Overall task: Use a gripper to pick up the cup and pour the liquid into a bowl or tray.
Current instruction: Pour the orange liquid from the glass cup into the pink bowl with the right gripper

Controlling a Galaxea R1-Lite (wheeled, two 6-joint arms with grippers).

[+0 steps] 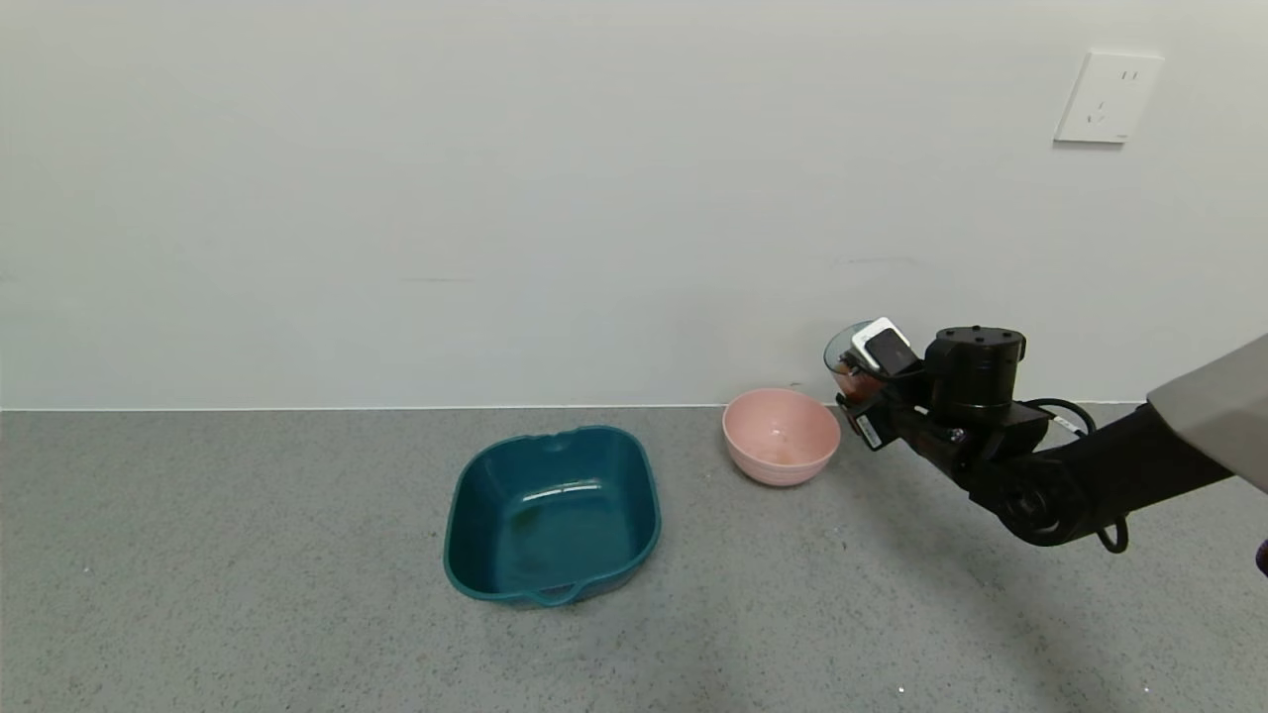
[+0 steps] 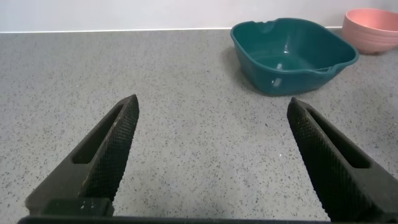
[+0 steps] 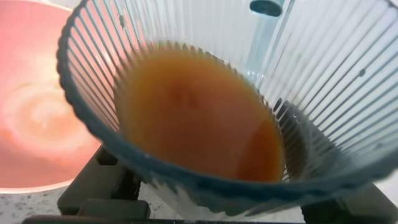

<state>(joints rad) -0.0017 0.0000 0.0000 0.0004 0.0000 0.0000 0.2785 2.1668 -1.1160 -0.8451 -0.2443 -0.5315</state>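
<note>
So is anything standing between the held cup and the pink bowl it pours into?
Nothing visible. The right gripper holds the cup just beside the pink bowl, with only open air between them. The teal tray sits off to the bowl's other side.

Bare test room or lab: plain white wall (image 1: 495,198), wall socket (image 1: 1108,97), grey speckled table top (image 1: 248,594), no other furnishings.

Right arm, at the right of the head view: black jointed links under a grey shell, a squat black cylindrical wrist housing, looping black cables, and a right gripper (image 1: 860,381) holding a clear ribbed cup. Left gripper (image 2: 211,134): two black tapered fingers with ridged inner faces.
</note>
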